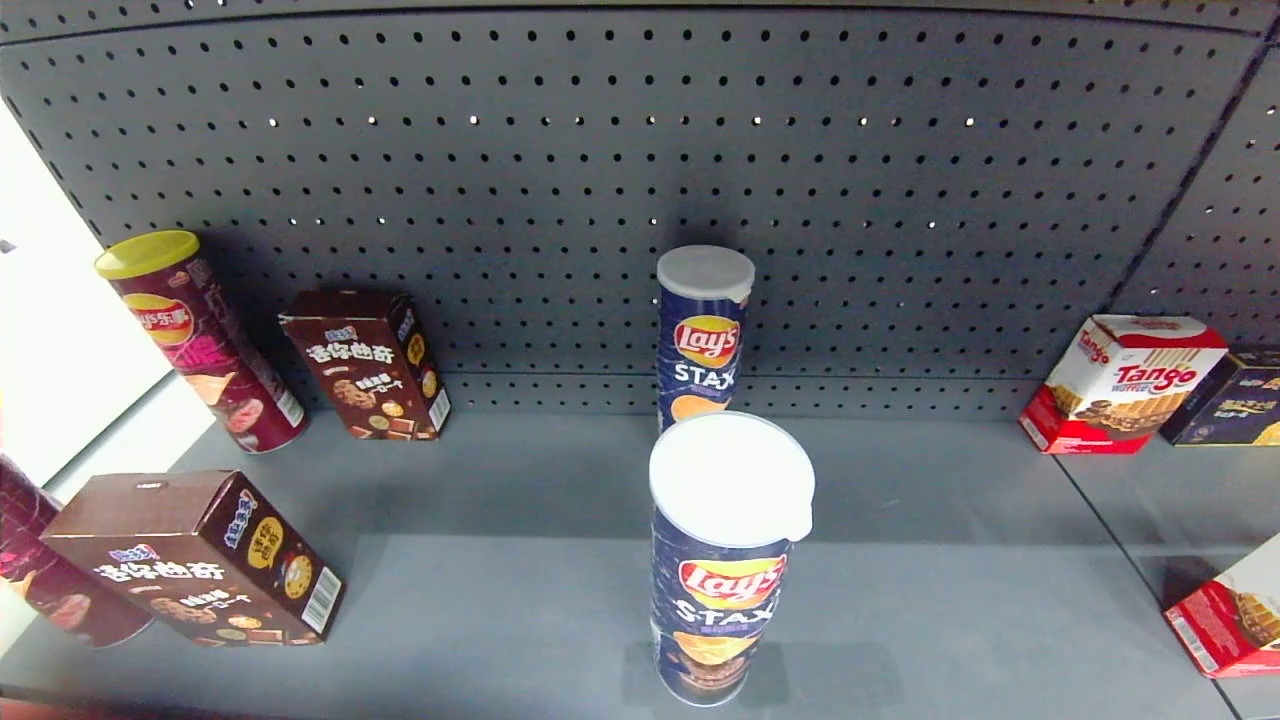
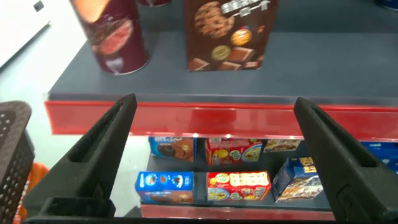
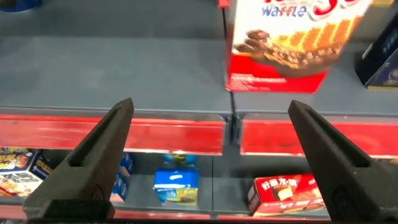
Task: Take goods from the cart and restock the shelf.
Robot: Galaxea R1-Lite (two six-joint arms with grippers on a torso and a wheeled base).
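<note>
Two claws, both with jaws wide apart and nothing between them.

Left claw (image 2: 211,168): hangs in front of the red lip (image 2: 211,118) of the shelf. Past the lip, a maroon can (image 2: 115,34) and a cookie box (image 2: 227,34) stand side by side on the grey deck. Under the lip, a lower tier holds small packs (image 2: 239,186). A black mesh basket (image 2: 12,162) sits beside one finger (image 2: 93,162).

Right claw (image 3: 208,168): in front of the same kind of red lip, at the joint (image 3: 231,130) between two shelf sections. A wafer box (image 3: 289,46) stands just past the joint. Blue pack (image 3: 177,183) and red pack (image 3: 289,193) are on the tier below.

Head view:
- Shelf (image 1: 1000,600) is matte grey, backed by a dark pegboard (image 1: 900,150).
- A seam (image 1: 1110,520) crosses the deck at right.
- Centre: front blue can (image 1: 722,570) is upright with a white lid.
- Rear blue can (image 1: 700,340) stands directly behind it, against the pegboard.
- Upper left: yellow-lid can (image 1: 200,340), with a small brown box (image 1: 370,365) near it.
- Lower left: large brown box (image 1: 190,560), with another can (image 1: 40,590) beside it at the frame edge.
- Right: far wafer box (image 1: 1125,385) with a dark box (image 1: 1225,410) against it.
- Lower right: near wafer box (image 1: 1230,610), cut by the frame.
</note>
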